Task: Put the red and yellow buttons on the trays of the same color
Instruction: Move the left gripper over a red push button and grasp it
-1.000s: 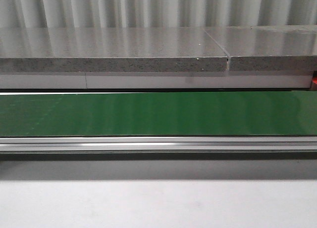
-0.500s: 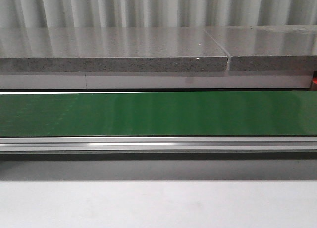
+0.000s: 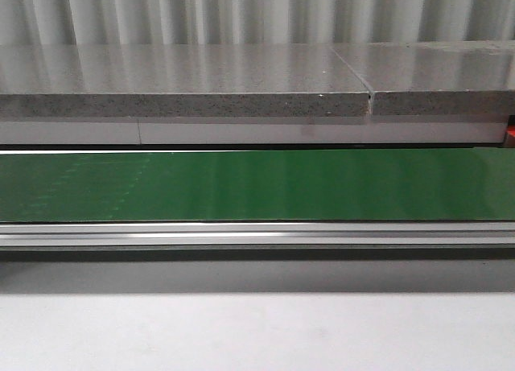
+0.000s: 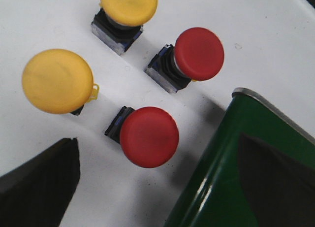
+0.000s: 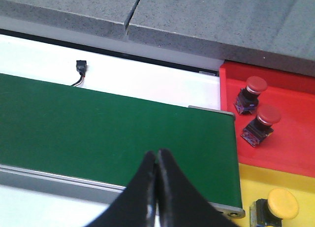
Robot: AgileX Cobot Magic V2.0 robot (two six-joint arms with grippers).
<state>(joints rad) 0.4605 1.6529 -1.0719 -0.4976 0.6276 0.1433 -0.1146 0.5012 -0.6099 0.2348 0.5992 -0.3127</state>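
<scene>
Beneath the spread left gripper (image 4: 147, 187): 2 red buttons (image 4: 149, 136), 2 yellow buttons (image 4: 57, 81) (right gripper (image 5: 157, 160) closed, empty).

front view: low, level, faces forward across green belt (image 3: 257, 186) to grey stone slab (image 3: 185, 81) and corrugated wall; mid-range, neither hand seen
left wrist view: looks steeply down, close over white desk (image 4: 44, 20); four buttons just ahead of left hand (image 4: 157, 187), belt end beside one finger (image 4: 42, 180)
right wrist view: higher, tilted down and forward over belt; red tray (image 5: 290, 133) and yellow tray (image 5: 295, 185) off to one side of right hand (image 5: 157, 160)
shared: belt in all three; slab in front and right wrist views
</scene>
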